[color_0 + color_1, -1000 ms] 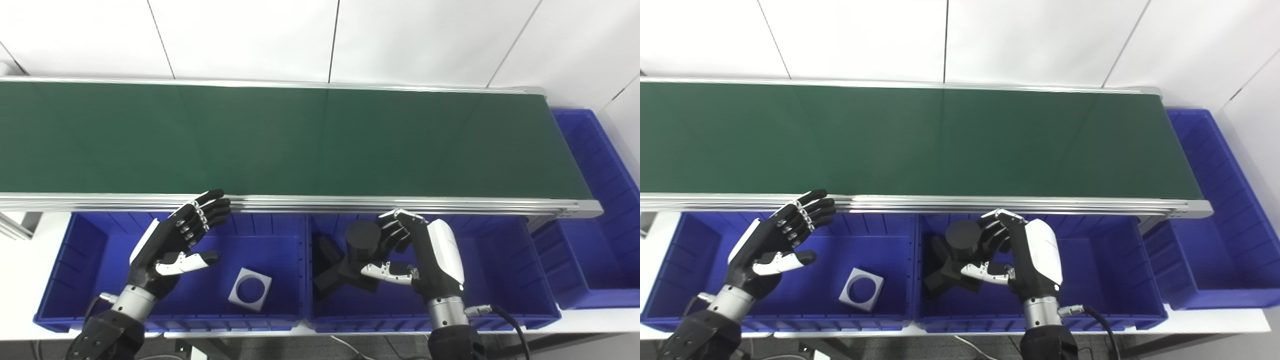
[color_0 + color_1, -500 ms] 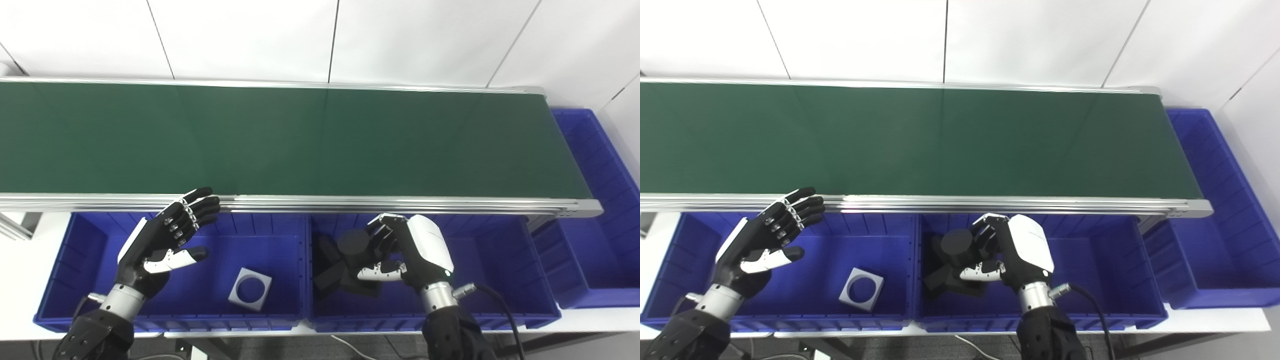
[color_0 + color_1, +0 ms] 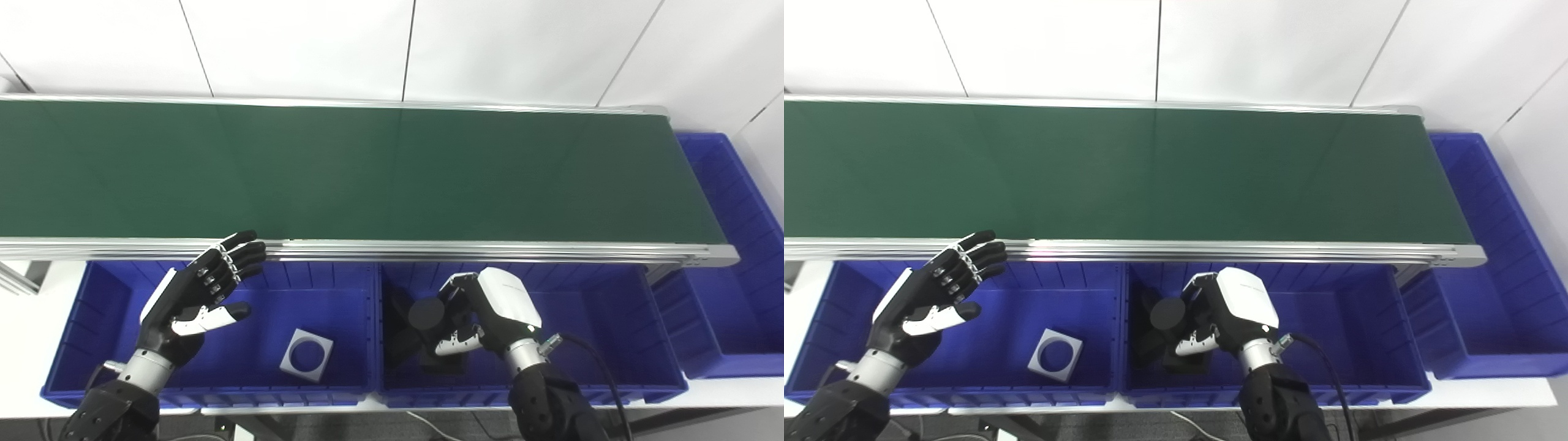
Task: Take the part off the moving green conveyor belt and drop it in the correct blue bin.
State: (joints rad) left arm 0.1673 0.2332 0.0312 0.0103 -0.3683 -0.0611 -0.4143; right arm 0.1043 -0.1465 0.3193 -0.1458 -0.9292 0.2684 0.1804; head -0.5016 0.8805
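Note:
My right hand (image 3: 484,312) is down inside the middle blue bin (image 3: 606,318), shut on a black cylinder part (image 3: 426,313). The part hangs just over other black parts (image 3: 401,334) lying in the bin's left half. My left hand (image 3: 196,294) hovers open over the left blue bin (image 3: 110,331), fingers spread near the conveyor's front rail. The green belt (image 3: 367,171) carries nothing in view.
A silver square plate with a round hole (image 3: 306,354) lies in the left bin. A third blue bin (image 3: 735,257) stands at the belt's right end. The aluminium rail (image 3: 429,250) runs just above the bins.
My right hand has sunk lower and leftwards into the middle bin with the black cylinder, tipping forward. My left hand has drifted slightly left and down, still open.

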